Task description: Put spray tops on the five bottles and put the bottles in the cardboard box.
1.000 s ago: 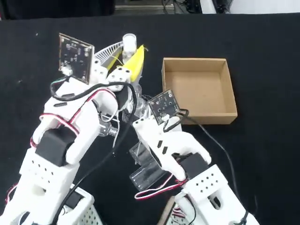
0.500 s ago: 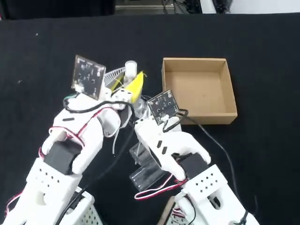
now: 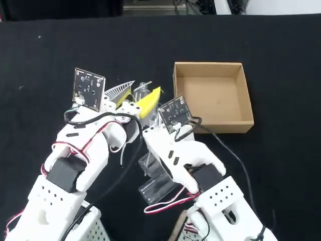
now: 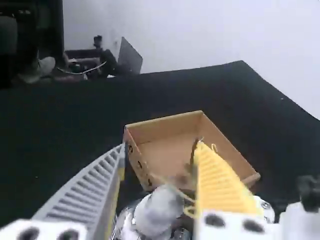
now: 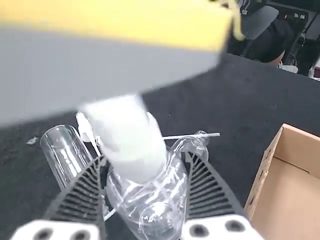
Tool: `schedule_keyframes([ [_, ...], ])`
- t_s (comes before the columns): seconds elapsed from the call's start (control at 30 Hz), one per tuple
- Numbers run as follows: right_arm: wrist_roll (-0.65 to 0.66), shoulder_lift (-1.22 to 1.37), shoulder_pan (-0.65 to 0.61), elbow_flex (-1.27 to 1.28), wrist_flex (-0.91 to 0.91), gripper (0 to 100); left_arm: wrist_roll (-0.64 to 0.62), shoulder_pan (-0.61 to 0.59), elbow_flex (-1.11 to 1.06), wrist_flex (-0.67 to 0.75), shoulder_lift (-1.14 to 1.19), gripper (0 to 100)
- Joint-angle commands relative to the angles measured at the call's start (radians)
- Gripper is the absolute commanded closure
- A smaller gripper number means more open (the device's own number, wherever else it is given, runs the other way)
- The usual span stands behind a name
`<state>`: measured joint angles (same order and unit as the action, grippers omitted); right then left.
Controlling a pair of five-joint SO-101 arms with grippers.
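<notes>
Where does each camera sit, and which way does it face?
High view: above the table, looking down on both arms and the cardboard box.
Left wrist view: on the left arm, facing past the left gripper toward the box.
Right wrist view: on the right arm, facing the bottle in the right gripper.
All three show the box.

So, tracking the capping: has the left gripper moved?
Yes. The left gripper moved down, staying beside the cardboard box.
</notes>
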<state>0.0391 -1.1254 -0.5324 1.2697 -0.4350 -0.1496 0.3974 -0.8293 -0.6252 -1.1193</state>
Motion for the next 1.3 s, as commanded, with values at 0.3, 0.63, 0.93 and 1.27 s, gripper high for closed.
schedule_keyframes([
  [0.3, -0.006, -0.015, 0.015, -0.045, 0.031, 98.8, -0.006, -0.081, 0.030, 0.009, -0.118, 78],
  [0.63, -0.014, -0.005, 0.157, -0.148, -0.038, 98.8, -0.002, -0.208, -0.056, 0.018, -0.331, 78],
  [0.93, -0.015, 0.280, 0.361, -0.469, -0.232, 98.8, 0.038, -0.334, -0.452, 0.183, -0.336, 78],
  [1.27, -0.015, 0.657, 0.468, -0.641, 0.037, 98.8, -0.012, -0.329, -0.694, 0.408, -0.334, 78],
])
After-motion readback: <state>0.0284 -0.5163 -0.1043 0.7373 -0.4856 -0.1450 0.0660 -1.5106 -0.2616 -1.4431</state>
